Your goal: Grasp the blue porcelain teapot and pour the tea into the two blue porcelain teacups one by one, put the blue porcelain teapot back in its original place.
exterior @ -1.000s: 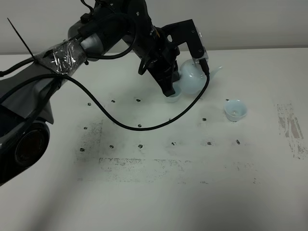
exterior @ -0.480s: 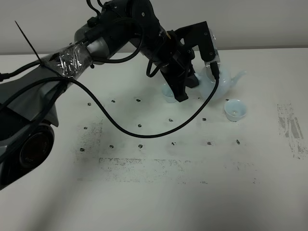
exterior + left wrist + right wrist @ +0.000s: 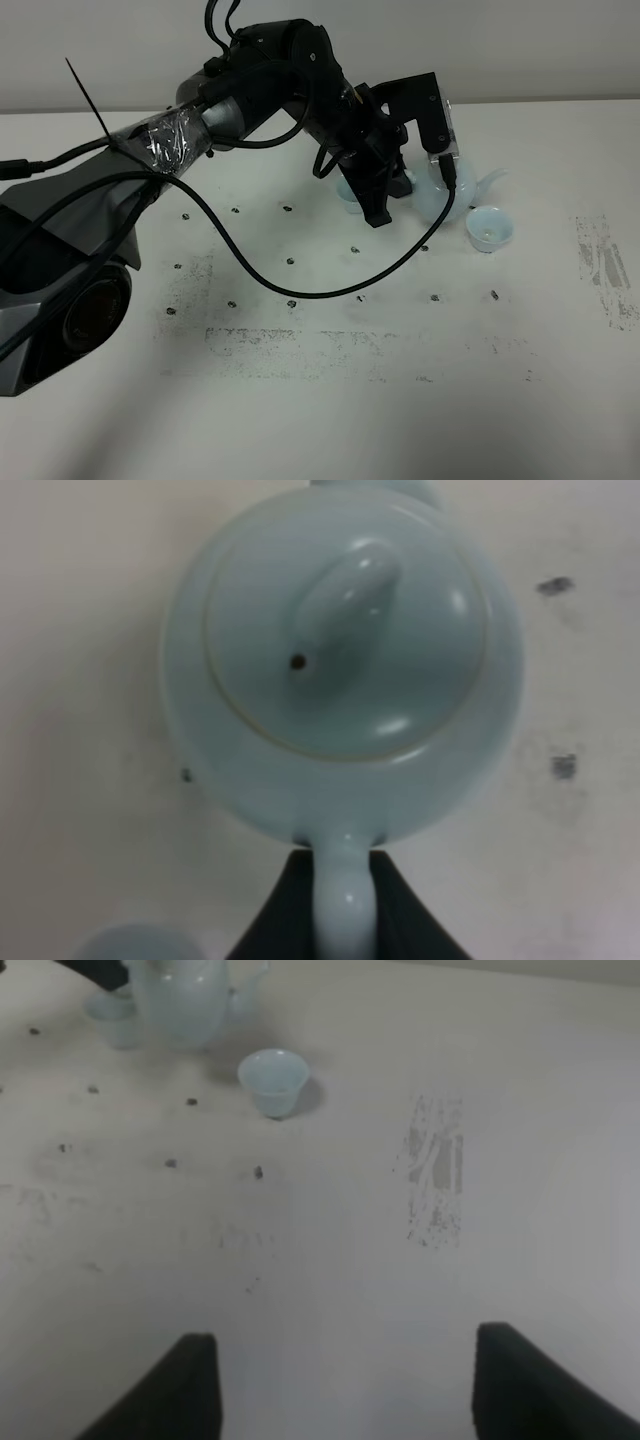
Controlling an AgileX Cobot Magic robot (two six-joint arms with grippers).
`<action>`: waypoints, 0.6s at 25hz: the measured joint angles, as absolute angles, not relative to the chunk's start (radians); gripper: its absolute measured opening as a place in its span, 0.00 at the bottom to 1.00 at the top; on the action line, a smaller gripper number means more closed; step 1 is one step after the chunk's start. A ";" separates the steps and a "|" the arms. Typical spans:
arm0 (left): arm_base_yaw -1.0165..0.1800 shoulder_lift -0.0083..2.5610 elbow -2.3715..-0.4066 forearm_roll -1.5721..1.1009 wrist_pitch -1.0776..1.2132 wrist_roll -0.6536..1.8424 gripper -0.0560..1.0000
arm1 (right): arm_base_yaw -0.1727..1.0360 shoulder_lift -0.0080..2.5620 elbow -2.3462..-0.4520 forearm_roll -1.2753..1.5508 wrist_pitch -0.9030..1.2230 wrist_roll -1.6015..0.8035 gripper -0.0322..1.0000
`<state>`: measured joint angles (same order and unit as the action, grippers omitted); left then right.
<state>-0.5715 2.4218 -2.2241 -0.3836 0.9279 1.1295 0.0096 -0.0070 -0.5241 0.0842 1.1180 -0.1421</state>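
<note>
The pale blue teapot [image 3: 435,203] hangs low between the two teacups, its spout [image 3: 493,181] pointing right. My left gripper [image 3: 418,182] reaches across from the left and is shut on the teapot's loop handle [image 3: 345,905]; in the left wrist view I look straight down on the lid knob [image 3: 345,595]. One teacup [image 3: 490,228] stands just on the near side of the spout. The other teacup [image 3: 350,196] is partly hidden behind the left arm. My right gripper [image 3: 365,1390] is open and empty, well away from the teapot [image 3: 185,1000] and the near teacup [image 3: 273,1080].
A black cable [image 3: 300,285] loops from the left arm down over the white table. Dark scuff marks [image 3: 605,265] and small dots speckle the surface. The table's far edge meets a pale wall behind the arm.
The left gripper has carried the teapot rightward, away from the left teacup, then lowered it beside the right teacup. The cups have stayed put.
</note>
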 joint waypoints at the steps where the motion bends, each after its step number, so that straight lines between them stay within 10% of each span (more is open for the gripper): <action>1: -0.572 2.422 -2.224 -0.379 0.919 1.144 0.06 | 0.010 -0.007 -0.524 0.084 1.118 -0.142 0.53; 15: -0.561 2.422 -2.224 -0.354 0.911 1.322 0.06 | 0.010 -0.007 -0.524 0.084 1.118 -0.138 0.53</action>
<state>-0.5608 2.4218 -2.2241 -0.3543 0.9107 1.3223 0.0096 -0.0070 -0.5241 0.0842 1.1180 -0.1379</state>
